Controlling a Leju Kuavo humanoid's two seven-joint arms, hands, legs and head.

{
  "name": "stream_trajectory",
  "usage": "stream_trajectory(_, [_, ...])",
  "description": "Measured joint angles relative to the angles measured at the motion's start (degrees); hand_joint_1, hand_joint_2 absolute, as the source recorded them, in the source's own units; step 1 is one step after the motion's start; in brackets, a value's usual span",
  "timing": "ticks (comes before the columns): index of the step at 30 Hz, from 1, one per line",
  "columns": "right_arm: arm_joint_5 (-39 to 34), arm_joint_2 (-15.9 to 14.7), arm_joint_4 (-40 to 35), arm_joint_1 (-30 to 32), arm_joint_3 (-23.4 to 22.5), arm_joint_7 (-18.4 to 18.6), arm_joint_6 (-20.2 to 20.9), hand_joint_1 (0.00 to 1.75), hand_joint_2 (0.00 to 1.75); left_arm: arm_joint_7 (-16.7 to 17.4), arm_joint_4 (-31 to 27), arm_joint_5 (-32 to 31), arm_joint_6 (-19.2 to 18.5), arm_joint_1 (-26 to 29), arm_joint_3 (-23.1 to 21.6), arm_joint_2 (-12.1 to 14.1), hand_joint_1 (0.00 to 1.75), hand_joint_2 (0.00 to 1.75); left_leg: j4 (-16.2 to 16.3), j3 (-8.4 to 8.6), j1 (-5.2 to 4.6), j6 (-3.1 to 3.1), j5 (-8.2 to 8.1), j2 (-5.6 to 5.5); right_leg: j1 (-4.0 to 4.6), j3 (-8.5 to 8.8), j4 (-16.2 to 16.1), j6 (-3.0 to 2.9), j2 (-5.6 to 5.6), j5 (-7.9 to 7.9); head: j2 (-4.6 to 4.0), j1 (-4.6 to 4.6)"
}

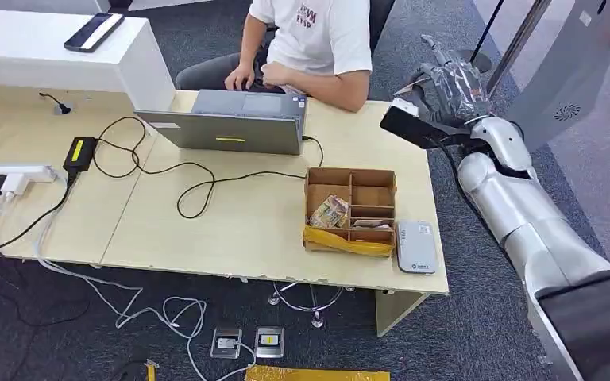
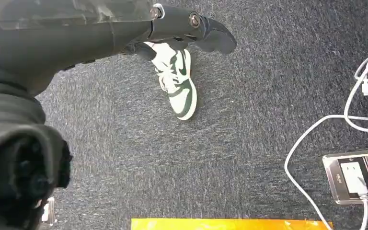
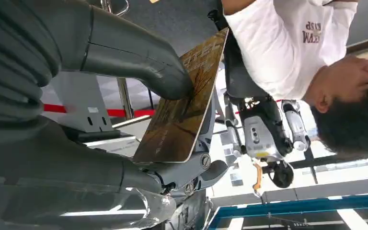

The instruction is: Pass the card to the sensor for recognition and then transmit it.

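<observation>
Overall, the table (image 1: 230, 226) serves as the landmark, with a person (image 1: 318, 36) seated at its far edge behind a laptop (image 1: 234, 123). Off the table's right end, above open carpet, the right arm rises with its right hand (image 1: 449, 83) lifted level with the far corner, near the person's elbow. From the wrist, that hand clamps the card (image 3: 184, 103), thumb pressed on one face and fingers behind it, the card's edge turned toward the person. Near the table's front right corner stands a partitioned cardboard box (image 1: 351, 208), and just beside it, toward the right edge, lies the flat grey sensor (image 1: 415, 247). Below, the left hand (image 2: 187, 28) hangs over carpet near a shoe (image 2: 178, 81), fingers extended and holding nothing.
</observation>
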Motion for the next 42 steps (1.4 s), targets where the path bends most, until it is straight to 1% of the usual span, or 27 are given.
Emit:
stream_trajectory(5, [0.0, 0.0, 0.0, 0.0, 0.0, 0.0, 0.0, 1.75, 1.75, 0.0, 0.0, 0.0, 0.0, 0.0, 0.0, 0.0, 0.0, 0.0, 0.0, 0.02, 0.0, 0.0, 0.0, 0.0, 0.0, -0.02, 0.0, 0.0, 0.0, 0.0, 0.0, 0.0])
stream_trajectory(6, [-0.7, -0.1, 0.0, 0.0, 0.0, 0.9, 0.6, 1.75, 1.75, 0.0, 0.0, 0.2, 0.0, 0.0, 0.0, 0.0, 0.0, 0.0, 0.0, 0.03, 0.0, 0.0, 0.0, 0.02, 0.0, -0.06, 0.0, 0.0, 0.02, 0.0, 0.0, 0.02])
stream_trajectory(8, [-4.0, -1.1, -0.1, 0.6, -0.1, 4.5, 3.1, 1.75, 1.75, 0.0, 0.0, 1.7, 0.5, 0.0, 0.0, 0.0, 0.0, 0.0, 0.0, 0.13, 0.01, 0.0, -0.01, 0.05, 0.01, -0.06, -0.1, -0.01, 0.03, 0.0, 0.0, -0.07])
stream_trajectory(9, [-5.9, -2.4, -0.2, 1.9, -0.6, 4.8, 3.8, 1.75, 1.75, 0.0, 0.0, 2.3, 0.9, 0.1, 0.0, -0.1, 0.0, 0.0, 0.0, 0.25, 0.04, 0.0, -0.01, 0.0, 0.05, -0.03, -0.2, -0.03, -0.02, -0.02, 0.0, -0.02])
stream_trajectory(10, [-8.1, -4.5, -0.7, 3.8, -1.4, 3.3, 4.2, 1.75, 1.75, 0.0, 0.0, 2.6, 1.2, 0.4, 0.0, -0.2, 0.0, 0.0, 0.0, 0.25, 0.08, 0.0, -0.01, -0.24, 0.09, 0.21, -0.2, -0.04, -0.28, -0.03, 0.0, -0.04])
stream_trajectory(12, [-9.9, -8.4, -1.6, 7.5, -2.5, 0.5, 4.2, 1.75, 1.75, -0.1, 0.0, 2.9, 1.3, 1.1, 0.0, -0.3, 0.0, 0.0, 0.0, 0.15, 0.08, 0.01, -0.01, -0.55, 0.08, 0.39, -0.3, -0.04, -0.57, -0.03, 0.0, 0.04])
stream_trajectory(13, [-10.1, -9.9, -1.8, 8.8, -2.9, -0.2, 4.3, 1.75, 1.75, -0.2, 0.0, 3.0, 1.3, 1.6, 0.0, -0.3, 0.0, 0.0, 0.0, 0.06, 0.05, 0.02, -0.02, -0.51, 0.05, 0.32, -0.3, -0.03, -0.55, -0.02, 0.0, 0.06])
stream_trajectory(14, [-10.2, -11.2, -2.0, 9.6, -3.3, -0.2, 4.4, 1.75, 1.75, -0.2, 0.0, 3.0, 1.4, 2.0, 0.0, -0.3, 0.0, 0.0, 0.0, 0.05, 0.01, 0.03, -0.08, -0.25, 0.0, 0.21, -0.3, 0.0, -0.26, 0.05, 0.0, 0.05])
stream_trajectory(16, [-10.1, -12.3, -2.7, 10.6, -3.9, 0.1, 4.8, 1.75, 1.75, -0.2, 0.1, 3.0, 1.4, 1.9, 0.0, -0.2, 0.0, 0.0, 0.0, 0.07, -0.06, -0.01, -0.14, 0.17, -0.06, 0.07, -0.3, 0.03, 0.15, 0.11, 0.0, 0.02])
stream_trajectory(17, [-10.0, -12.9, -3.1, 11.2, -4.3, 0.4, 4.9, 1.75, 1.75, -0.2, 0.1, 3.0, 1.4, 1.7, 0.0, -0.2, 0.0, 0.0, 0.0, 0.12, -0.06, 0.01, -0.16, 0.25, -0.06, 0.06, -0.3, 0.02, 0.19, 0.12, 0.0, -0.04])
stream_trajectory(22, [-9.4, -16.2, -5.9, 15.0, -6.2, 2.6, 6.3, 1.75, 1.75, -0.5, 0.1, 2.8, 1.4, 1.7, 0.0, -0.4, 0.0, 0.0, 0.0, 0.11, 0.04, 0.01, -0.15, 0.04, 0.05, 0.13, -0.2, 0.0, 0.01, 0.1, 0.0, 0.02])
stream_trajectory(26, [-8.9, -17.2, -7.6, 16.5, -7.3, 2.9, 6.5, 1.75, 1.75, -0.5, 0.1, 2.8, 1.5, 1.6, 0.0, -0.5, 0.0, 0.0, 0.0, 0.14, 0.05, 0.0, -0.15, 0.21, 0.06, 0.07, -0.2, 0.0, 0.16, 0.1, 0.0, -0.02])
stream_trajectory(30, [-8.0, -18.1, -9.5, 18.3, -8.9, 3.0, 6.8, 1.75, 1.75, -0.5, 0.1, 2.8, 1.6, 1.5, 0.0, -0.7, 0.0, 0.0, 0.0, 0.1, 0.06, 0.0, -0.14, 0.08, 0.07, 0.1, -0.2, -0.01, 0.06, 0.09, 0.0, 0.0])
stream_trajectory(42, [-7.4, -19.1, -11.3, 19.5, -10.9, 3.1, 7.2, 1.75, 1.75, -0.5, 0.1, 2.4, 1.7, 1.5, 0.0, -0.7, 0.0, 0.0, 0.0, 0.11, 0.06, 0.0, -0.14, 0.14, 0.07, 0.1, -0.2, -0.01, 0.12, 0.1, 0.0, 0.0])
